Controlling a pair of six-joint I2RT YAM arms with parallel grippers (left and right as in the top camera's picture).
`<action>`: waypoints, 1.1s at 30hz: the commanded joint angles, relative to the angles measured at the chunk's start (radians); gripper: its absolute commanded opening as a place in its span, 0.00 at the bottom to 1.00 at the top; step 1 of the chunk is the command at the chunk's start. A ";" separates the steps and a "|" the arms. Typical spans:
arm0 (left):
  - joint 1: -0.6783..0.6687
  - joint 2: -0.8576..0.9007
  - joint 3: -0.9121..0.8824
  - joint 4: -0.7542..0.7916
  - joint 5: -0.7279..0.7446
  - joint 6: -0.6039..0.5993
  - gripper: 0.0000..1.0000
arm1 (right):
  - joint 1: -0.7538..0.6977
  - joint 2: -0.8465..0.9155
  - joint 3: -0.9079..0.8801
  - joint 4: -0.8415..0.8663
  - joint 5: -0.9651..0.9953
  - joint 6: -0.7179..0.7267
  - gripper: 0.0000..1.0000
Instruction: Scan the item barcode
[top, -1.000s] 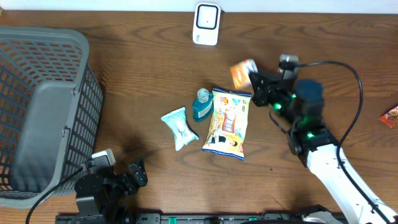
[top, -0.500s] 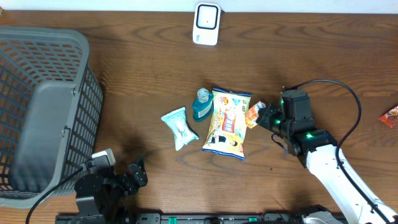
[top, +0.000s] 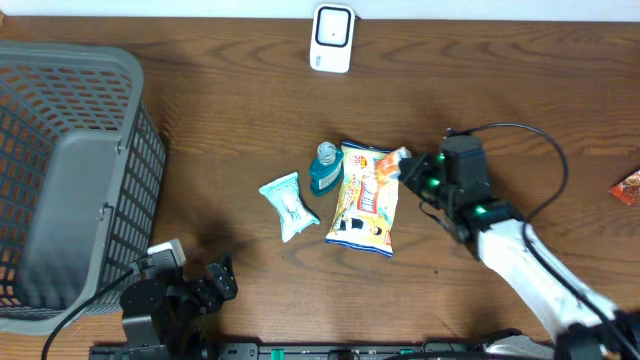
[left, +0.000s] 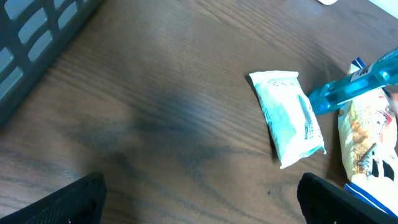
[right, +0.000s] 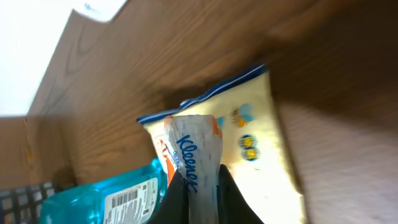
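At table's left edge: grey basket (top: 140, 150). Left gripper (top: 218, 279) just beside it, jaws released, wide apart. Centre: yellow snack bag (top: 366, 200) lying flat; teal wipe pack (top: 288, 206) to its left. White scanner (top: 332, 38) at far edge. Blue bottle (top: 323, 170) at bag's top-left corner. Right gripper (top: 412, 172) clenched on small Kleenex pack (right: 196, 158), held at bag's top-right corner.

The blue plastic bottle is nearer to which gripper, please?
Right. Right gripper, gripping a Kleenex packet, is at the yellow snack bag beside the bottle; left gripper far off by the grey basket.
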 joint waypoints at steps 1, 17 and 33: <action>0.004 0.001 -0.001 0.000 0.012 0.013 0.98 | 0.039 0.114 0.004 0.093 -0.148 0.019 0.01; 0.004 0.001 -0.001 0.000 0.012 0.013 0.98 | 0.046 0.220 0.004 0.110 -0.268 -0.109 0.16; 0.004 0.001 -0.001 0.000 0.012 0.013 0.98 | 0.040 0.114 0.005 -0.019 -0.220 -0.230 0.57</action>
